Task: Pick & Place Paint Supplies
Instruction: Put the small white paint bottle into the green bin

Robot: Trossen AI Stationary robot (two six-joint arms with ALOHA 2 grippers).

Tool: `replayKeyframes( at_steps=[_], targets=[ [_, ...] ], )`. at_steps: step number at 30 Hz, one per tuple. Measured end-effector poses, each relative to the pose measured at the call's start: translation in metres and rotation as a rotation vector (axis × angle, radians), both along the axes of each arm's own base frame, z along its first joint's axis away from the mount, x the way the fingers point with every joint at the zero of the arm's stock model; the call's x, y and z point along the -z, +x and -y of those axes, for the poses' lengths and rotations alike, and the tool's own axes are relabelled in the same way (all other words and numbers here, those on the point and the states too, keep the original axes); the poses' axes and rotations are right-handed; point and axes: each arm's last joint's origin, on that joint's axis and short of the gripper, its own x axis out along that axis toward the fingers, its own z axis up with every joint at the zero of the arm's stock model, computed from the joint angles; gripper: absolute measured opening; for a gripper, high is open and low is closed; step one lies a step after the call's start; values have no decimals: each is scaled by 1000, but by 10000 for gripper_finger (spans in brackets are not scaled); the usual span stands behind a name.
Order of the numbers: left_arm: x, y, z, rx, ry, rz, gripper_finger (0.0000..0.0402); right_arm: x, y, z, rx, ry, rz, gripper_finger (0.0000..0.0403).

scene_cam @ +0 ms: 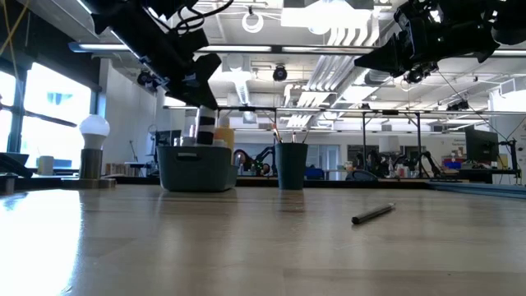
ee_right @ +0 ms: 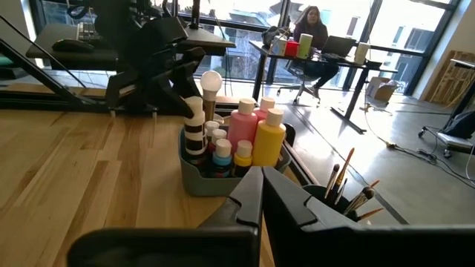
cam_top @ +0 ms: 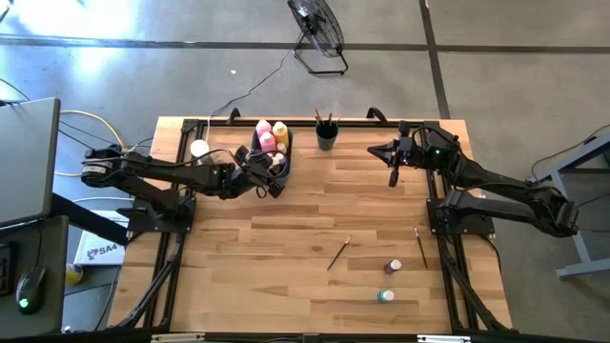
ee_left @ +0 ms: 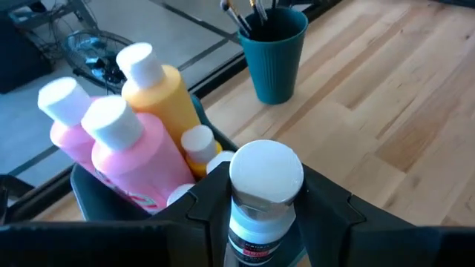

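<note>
Two pink squeeze bottles [ee_left: 122, 144] and a yellow one [ee_left: 159, 93] stand upright in a dark bin, small white-capped bottles [ee_right: 221, 153] packed beside them. A white-capped bottle with a black-and-white label [ee_left: 261, 200] is held upright over the bin's edge. Brushes [cam_top: 326, 121] stand in a teal cup. Two brushes [cam_top: 339, 252] and two small bottles [cam_top: 392, 268] lie apart on the wood.

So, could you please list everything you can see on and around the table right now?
Dark grey plastic bin: one, far left of table, holding paint bottles.
Tall squeeze bottles: two pink, one yellow, in bin.
Teal cup of brushes: one, far centre.
Loose dark-handled paintbrushes: two, near side.
Small white-capped paint bottles: two, near right.
White knob on tan base: one, far left.
Floor fan: one, beyond table.
Seated person: one, background desk.
Left gripper: holding white-capped bottle over bin.
Right gripper: shut, far right.
</note>
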Motion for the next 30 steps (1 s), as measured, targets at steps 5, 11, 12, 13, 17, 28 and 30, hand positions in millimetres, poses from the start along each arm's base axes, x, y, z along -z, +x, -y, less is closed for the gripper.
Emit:
replayKeyframes(
  at_steps=[5,11,12,13,17,28,30],
  targets=[
    [-2,1,0,1,3,30,124,0,0,0,0,0,0,2],
    [0,4,0,9,21,14,124,0,0,0,0,0,0,2],
    [1,4,0,10,20,6,124,0,0,0,0,0,0,2],
    [1,3,0,10,20,4,124,0,0,0,0,0,0,2],
    [9,9,-1,2,25,-11,124,0,0,0,2,0,0,2],
    [26,21,-6,-24,24,-34,124,0,0,0,3,2,-4,2],
    [27,21,-5,-25,15,-33,124,0,0,0,3,2,-4,2]
  ],
)
